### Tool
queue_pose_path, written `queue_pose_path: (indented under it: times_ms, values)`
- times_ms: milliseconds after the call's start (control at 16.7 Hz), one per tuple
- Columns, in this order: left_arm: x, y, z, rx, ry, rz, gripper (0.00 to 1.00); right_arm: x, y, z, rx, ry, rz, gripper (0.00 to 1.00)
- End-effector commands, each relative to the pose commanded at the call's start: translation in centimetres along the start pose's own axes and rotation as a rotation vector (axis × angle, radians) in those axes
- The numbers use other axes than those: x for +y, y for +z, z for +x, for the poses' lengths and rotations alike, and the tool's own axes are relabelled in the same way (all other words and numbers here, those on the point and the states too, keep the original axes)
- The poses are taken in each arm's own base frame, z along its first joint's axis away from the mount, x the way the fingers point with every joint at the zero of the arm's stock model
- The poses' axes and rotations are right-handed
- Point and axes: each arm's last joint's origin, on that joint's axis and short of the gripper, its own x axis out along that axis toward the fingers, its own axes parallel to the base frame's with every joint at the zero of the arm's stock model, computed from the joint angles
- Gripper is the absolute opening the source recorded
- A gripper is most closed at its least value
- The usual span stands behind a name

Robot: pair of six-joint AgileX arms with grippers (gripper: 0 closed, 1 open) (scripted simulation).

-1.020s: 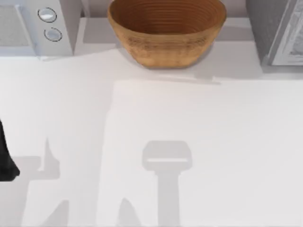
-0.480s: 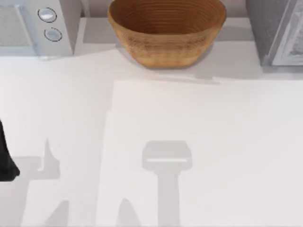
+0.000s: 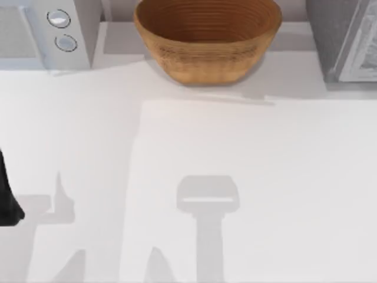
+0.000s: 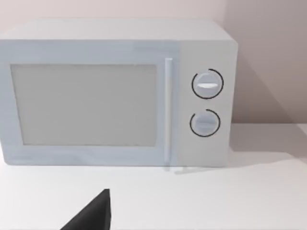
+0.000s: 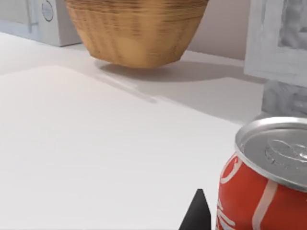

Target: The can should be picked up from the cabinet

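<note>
- Right up close in the right wrist view, the red can stands upright on the white table, just beside one dark fingertip of the right gripper.
- Whether that right gripper has its fingers spread or closed, I cannot tell; it is not yet on the can.
- The can is on the tabletop, not in the cabinet, whatever the task says; the pale cabinet rises just behind it.
- My call on the step: this is the approach. Done well, the fingers come level with the middle of the can, one on each side, and close gently so it neither tips nor dents.
- The left gripper hangs low over the table in front of the microwave, idle; its fingers I cannot judge either.
- From above, the left arm sits at the table's left edge.
- Farther back, the wicker basket stands at the rear middle, microwave at rear left, cabinet at rear right.
- Against the earlier top views, nothing has shifted: arm, shadows, basket and microwave all match.
</note>
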Motion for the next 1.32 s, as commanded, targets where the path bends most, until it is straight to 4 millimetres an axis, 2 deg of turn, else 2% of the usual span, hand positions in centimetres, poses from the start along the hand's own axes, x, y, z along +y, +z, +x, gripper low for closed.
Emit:
queue_pose_path:
  times_ms: [180,960,1320]
  values:
    - [0.0,0.0,0.0,0.0,0.0,0.0,1.0,0.0,0.0,0.0,0.0,0.0,0.0,0.0]
    - [0.0,0.0,0.0,0.0,0.0,0.0,1.0,0.0,0.0,0.0,0.0,0.0,0.0,0.98]
    - [0.0,0.0,0.0,0.0,0.0,0.0,1.0,0.0,0.0,0.0,0.0,0.0,0.0,1.0]
